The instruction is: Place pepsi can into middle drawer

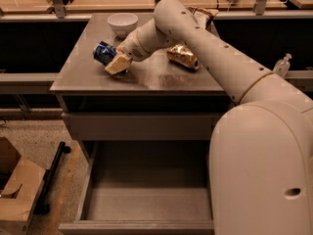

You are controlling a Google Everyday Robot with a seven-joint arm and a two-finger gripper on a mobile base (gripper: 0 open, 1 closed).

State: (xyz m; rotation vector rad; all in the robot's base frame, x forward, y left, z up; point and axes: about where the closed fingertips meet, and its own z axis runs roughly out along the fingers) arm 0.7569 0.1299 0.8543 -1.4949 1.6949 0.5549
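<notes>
The pepsi can [102, 51], blue with a silver end, is tilted over the left part of the grey cabinet top [161, 77]. My gripper [116, 62] is at the can's right side and shut on it, and a beige finger [119, 63] covers part of the can. The arm reaches in from the right. The middle drawer [146, 199] stands pulled open below, a grey box with a bare floor and low walls, straight under the cabinet top.
A white bowl [122, 22] stands at the back of the top. A gold-brown can [182, 56] lies to the right of the gripper. A shut grey drawer front [146, 126] sits above the open drawer. A cardboard box [14, 190] and a black pole [51, 180] are on the floor at left.
</notes>
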